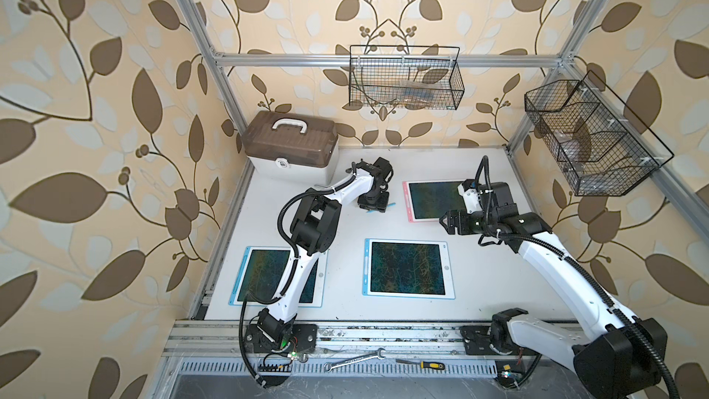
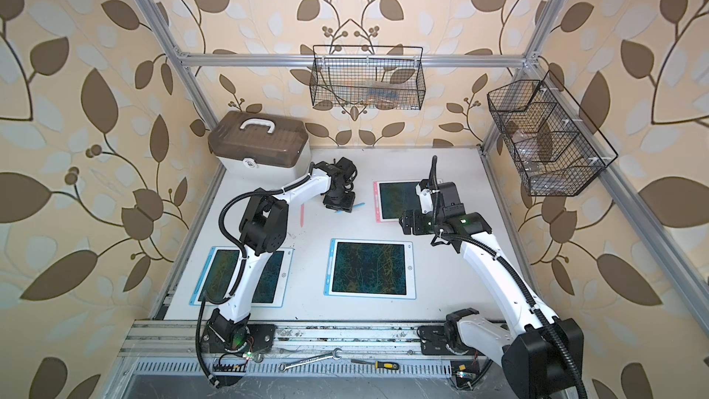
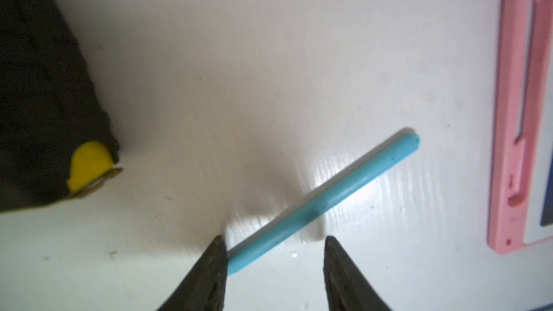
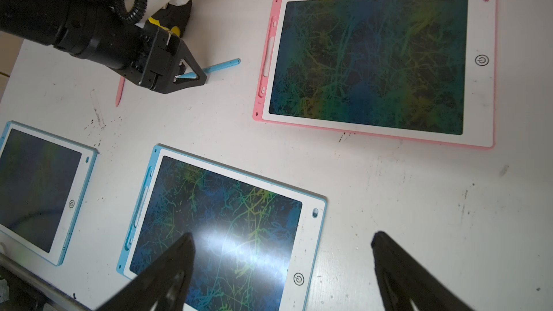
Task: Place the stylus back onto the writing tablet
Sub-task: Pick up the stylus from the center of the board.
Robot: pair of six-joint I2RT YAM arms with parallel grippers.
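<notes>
A light blue stylus (image 3: pixel 323 204) lies flat on the white table, left of the pink-framed writing tablet (image 3: pixel 508 115). My left gripper (image 3: pixel 273 239) is down over the stylus's near end, open; one fingertip (image 3: pixel 218 252) touches the stylus and the other stands clear of it. Both top views show this gripper (image 1: pixel 374 207) on the table with the stylus (image 1: pixel 391 205) sticking out to its right. My right gripper (image 4: pixel 282 234) hangs open and empty above the right edge of the middle blue-framed tablet (image 4: pixel 311 234). In a top view it (image 1: pixel 443 220) hovers beside the pink tablet (image 1: pixel 412 216).
A pink stylus (image 2: pixel 302 214) lies left of the left gripper. Another blue-framed tablet (image 1: pixel 245 274) lies partly under the left arm. A lidded storage box (image 1: pixel 291 147) stands at the back left. A black and yellow object (image 3: pixel 89 166) sits near the left gripper.
</notes>
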